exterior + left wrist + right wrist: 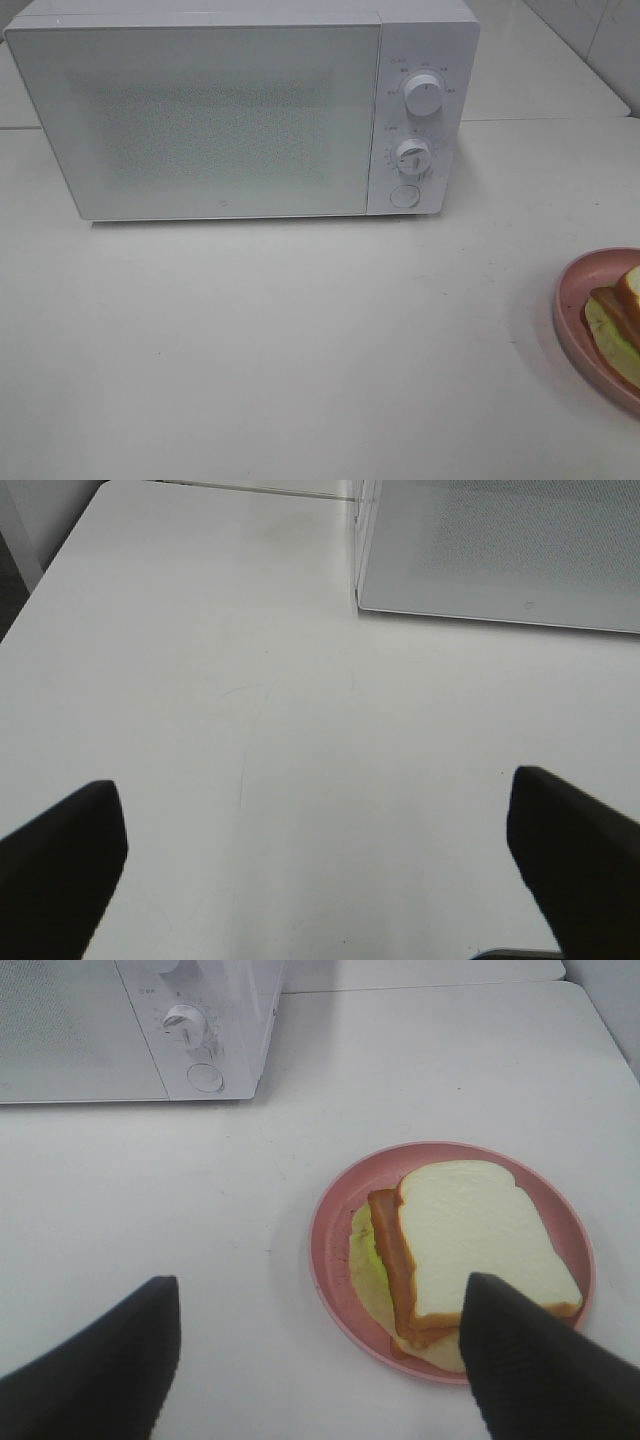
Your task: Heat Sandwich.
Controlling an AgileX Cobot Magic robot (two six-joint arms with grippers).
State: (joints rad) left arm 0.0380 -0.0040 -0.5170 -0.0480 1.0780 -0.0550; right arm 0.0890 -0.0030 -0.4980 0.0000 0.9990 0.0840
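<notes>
I see the sandwich [470, 1250] lying flat on a pink plate [335, 1215], out in front of the microwave [240, 110] and off to its control-panel side, well apart from it. Its top slice of white bread is a little longer than wide; in the right wrist view the domed end of the slice points toward the microwave's side of the table and its flat end comes toward my right gripper [320, 1360]. The brown and pale green layers have slipped out from under the bread along the edge that faces the microwave's door side. The high camera catches only a sliver of this: the plate [575, 300] and sandwich [615, 320] are cut off at the frame edge, while the right wrist camera shows both nearly whole, with one dark finger [540, 1360] covering the near corner of the bread. My right gripper is spread wide and holds nothing, one finger over the bare table [200, 1210] and the other over the plate. The microwave door is closed, with two dials [425, 95] and a round button [404, 196] on its panel. Bare table lies between plate and microwave. Only the left wrist camera shows my left gripper [320, 870], spread fully over bare table in front of the microwave [500, 550] door's corner, empty.
</notes>
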